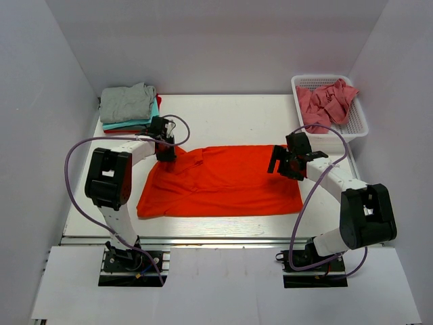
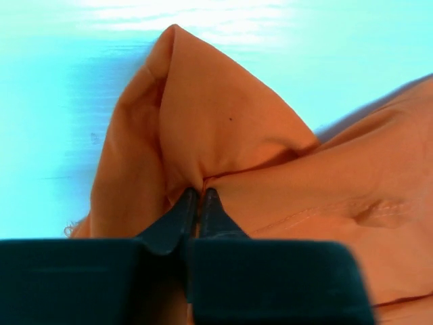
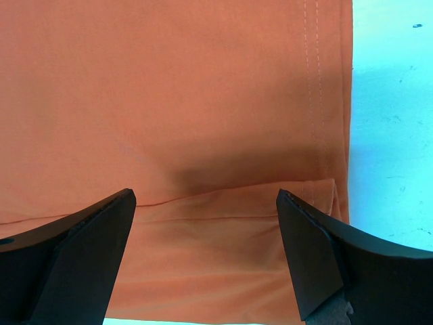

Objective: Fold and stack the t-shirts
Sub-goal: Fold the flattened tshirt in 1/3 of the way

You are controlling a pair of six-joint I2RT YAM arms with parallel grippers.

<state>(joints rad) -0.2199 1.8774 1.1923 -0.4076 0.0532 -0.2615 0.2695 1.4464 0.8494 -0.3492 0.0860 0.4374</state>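
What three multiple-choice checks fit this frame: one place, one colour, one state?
1. Where is the white plastic mesh basket? A. far right B. far left C. between the arm bases
2. What colour tops the stack of folded cloth t-shirts? A. teal B. grey C. pink
3. The left hand is: A. open B. shut on the bright orange-red cloth t-shirt C. out of view
Answers: A, it stands far right in the top view; B, grey lies uppermost; B, its fingertips pinch an orange fold.
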